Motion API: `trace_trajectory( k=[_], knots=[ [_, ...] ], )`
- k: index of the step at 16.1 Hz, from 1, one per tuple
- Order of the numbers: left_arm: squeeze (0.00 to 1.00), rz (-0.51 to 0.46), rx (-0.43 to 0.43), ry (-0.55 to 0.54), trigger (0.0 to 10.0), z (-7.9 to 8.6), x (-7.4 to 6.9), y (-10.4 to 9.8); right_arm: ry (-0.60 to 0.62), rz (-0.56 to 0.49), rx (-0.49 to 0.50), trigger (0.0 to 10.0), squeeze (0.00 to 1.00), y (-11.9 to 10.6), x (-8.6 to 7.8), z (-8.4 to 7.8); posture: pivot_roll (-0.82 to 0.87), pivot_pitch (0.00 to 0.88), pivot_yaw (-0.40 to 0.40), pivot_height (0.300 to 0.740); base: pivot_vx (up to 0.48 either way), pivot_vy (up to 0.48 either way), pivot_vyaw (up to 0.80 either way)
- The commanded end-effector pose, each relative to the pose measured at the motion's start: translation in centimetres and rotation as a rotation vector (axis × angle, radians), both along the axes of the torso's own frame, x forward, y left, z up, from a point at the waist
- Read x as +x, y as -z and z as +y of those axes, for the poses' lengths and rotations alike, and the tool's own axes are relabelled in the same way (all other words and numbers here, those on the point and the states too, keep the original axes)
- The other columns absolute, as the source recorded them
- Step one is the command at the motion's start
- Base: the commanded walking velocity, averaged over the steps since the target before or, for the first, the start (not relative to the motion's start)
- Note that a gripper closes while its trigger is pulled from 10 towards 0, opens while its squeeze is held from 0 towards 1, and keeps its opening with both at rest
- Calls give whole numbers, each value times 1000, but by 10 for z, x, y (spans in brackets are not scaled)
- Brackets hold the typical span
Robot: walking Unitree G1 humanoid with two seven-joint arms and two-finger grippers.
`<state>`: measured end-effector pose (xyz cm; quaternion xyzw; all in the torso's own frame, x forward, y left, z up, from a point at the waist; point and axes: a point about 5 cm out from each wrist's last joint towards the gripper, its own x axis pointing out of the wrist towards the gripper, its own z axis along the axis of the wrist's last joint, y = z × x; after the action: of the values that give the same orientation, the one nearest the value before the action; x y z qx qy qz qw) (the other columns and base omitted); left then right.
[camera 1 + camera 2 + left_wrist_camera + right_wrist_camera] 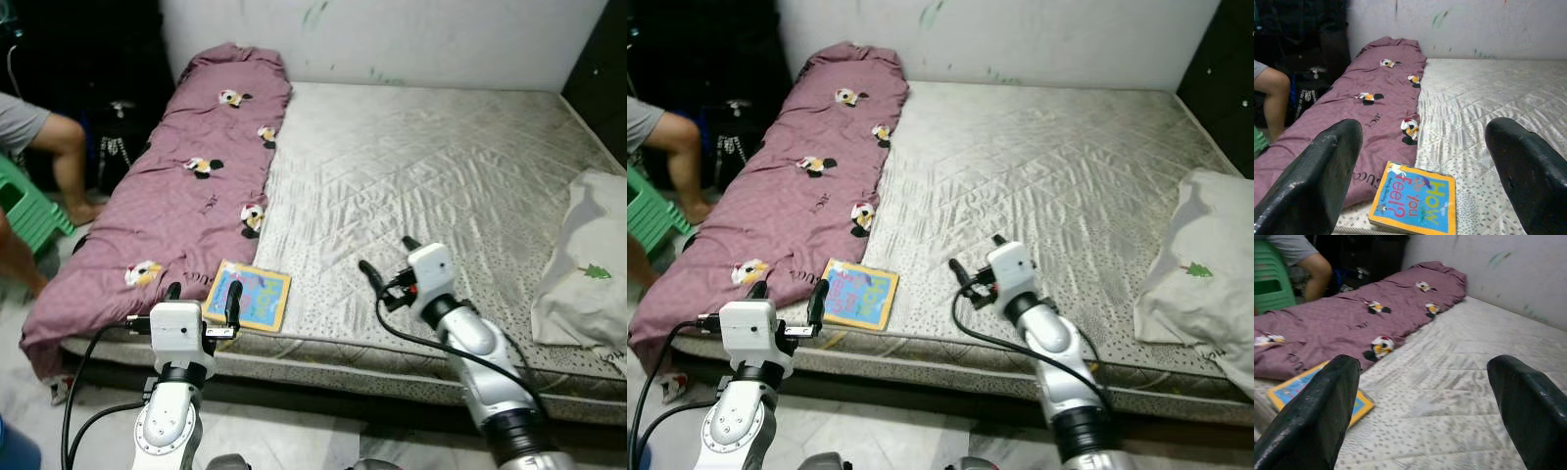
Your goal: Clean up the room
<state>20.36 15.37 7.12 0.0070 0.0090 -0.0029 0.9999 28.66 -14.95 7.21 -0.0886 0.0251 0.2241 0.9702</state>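
From the left eye view, a bare grey mattress (pixel 431 176) takes up most of the scene, with a white wall behind it. A purple blanket (pixel 186 186) printed with small cartoon figures lies along the mattress's left side, bunched up at the wall end. A children's book (pixel 250 294) with a yellow border lies flat on the mattress near its front edge, just beside the blanket. A white pillow (pixel 583 264) with a small green tree print rests at the mattress's right edge. Left of the mattress a person's leg (pixel 64 157) shows next to a green stool (pixel 24 206). The left gripper (pixel 203 297) hovers at the front edge of the mattress, just before the book, jaws spread wide and holding nothing. The right gripper (pixel 384 257) hangs over the mattress, right of the book, jaws also wide apart and empty.

The left wrist view looks between two black fingers (pixel 1317 181) at the book (pixel 1415 200), whose blue cover reads "How do you feel?" in coloured letters. Some dark lettering on the blanket (pixel 1352 112) beside it cannot be read.

The right wrist view shows the book (pixel 1303 389) lying beside the blanket (pixel 1342 318), seen past one finger (pixel 1312 416), with the stool (pixel 1273 286) beyond.
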Motion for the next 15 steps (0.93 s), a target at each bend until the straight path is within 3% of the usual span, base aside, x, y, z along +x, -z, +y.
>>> trace_trajectory(
  k=[1, 3, 10, 15],
  knots=[
    [0, -11, 7, 12, 10000, 2, 0, -2, -14, -17, -6, 10000, 0, -3, 3, 3, -41, 0, -10, 740, 0, 0, 0],
    [0, -12, 7, 13, 10000, 3, -1, -2, -18, -16, -5, 10000, 0, -3, 3, 4, -38, 0, -9, 740, 0, 0, 0],
    [0, -13, -1, 35, 10000, 3, -2, -2, -10, -11, 21, 10000, 0, -3, 3, 5, -36, 0, -3, 740, 312, 0, 0],
    [0, 5, 2, 20, 10000, 4, -3, 2, -2, -1, 21, 10000, 0, -2, 2, 4, -36, 0, -3, 740, 119, 0, -510]
  ],
)
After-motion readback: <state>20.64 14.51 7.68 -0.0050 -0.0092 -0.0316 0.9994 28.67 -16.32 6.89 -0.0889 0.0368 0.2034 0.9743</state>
